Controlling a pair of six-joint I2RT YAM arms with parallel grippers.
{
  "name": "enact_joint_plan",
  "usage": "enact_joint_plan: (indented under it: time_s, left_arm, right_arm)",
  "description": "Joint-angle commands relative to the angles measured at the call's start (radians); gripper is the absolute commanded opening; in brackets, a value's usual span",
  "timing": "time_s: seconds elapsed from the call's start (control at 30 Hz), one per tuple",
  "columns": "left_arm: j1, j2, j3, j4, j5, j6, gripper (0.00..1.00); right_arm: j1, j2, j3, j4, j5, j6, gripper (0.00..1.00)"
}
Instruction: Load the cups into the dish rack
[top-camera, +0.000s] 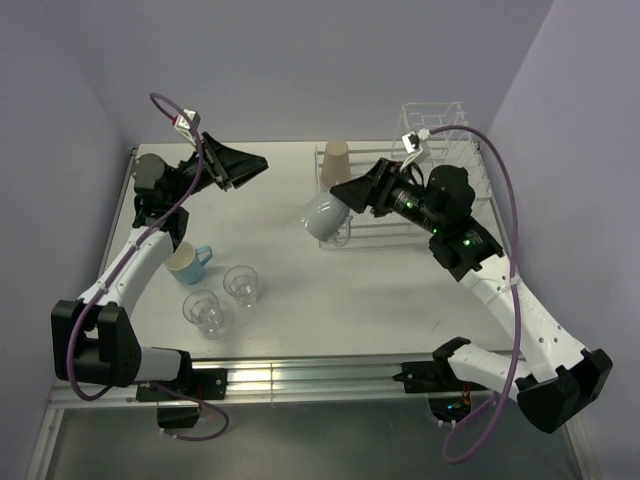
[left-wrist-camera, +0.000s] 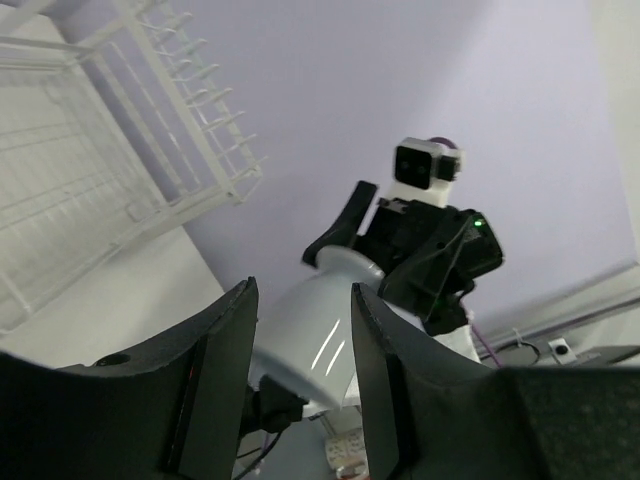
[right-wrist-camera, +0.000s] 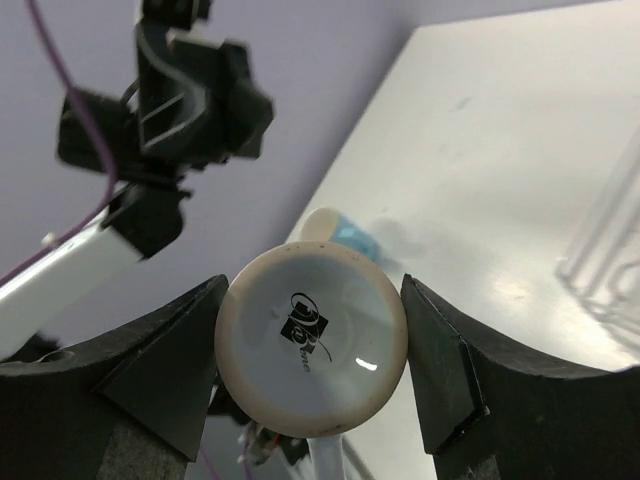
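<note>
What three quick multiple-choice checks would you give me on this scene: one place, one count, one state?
1. Where is the tan paper cup?
A) in the dish rack
B) beside the glasses
C) held by an arm

2. How many clear glasses stand on the table?
A) one
B) two
C) three

3. What is the right gripper doing?
A) open and empty
B) shut on the pale mug
C) shut on a glass

Answers:
1 A: the top view shows it inside the rack's wires.
2 B: two stand together near the blue cup.
3 B: its wrist view shows the mug's base clamped between both fingers.
</note>
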Motion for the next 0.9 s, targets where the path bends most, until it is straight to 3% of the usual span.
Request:
enact_joint_plan:
  time_s: [0.0,0.37,0.6,0.87]
  left_arm:
    - [0.028,-0.054,0.042,-0.105,-0.005,0.107,0.49]
    - [0.040,-0.082,0.042,-0.269,-0.032,0.232,0.48]
    - [0.040,-0.129,0.053,-0.393,-0.047,0.314,0.48]
    - [0.038,-0.174,0.071,-0.476,-0.035,0.361,0.48]
  right_arm:
    - [-0.039,-0.001,0.149,-0.082,0.150,-0.080,0.00]
    - [-0.067,0.275,0.421,-0.274,0.538,-0.264,0.00]
    - [-0.067,0.489,0.522,-0.268,0.789,-0.347,0.00]
    - [-0.067,0.638,0.562,-0.176,0.944,-0.439,0.00]
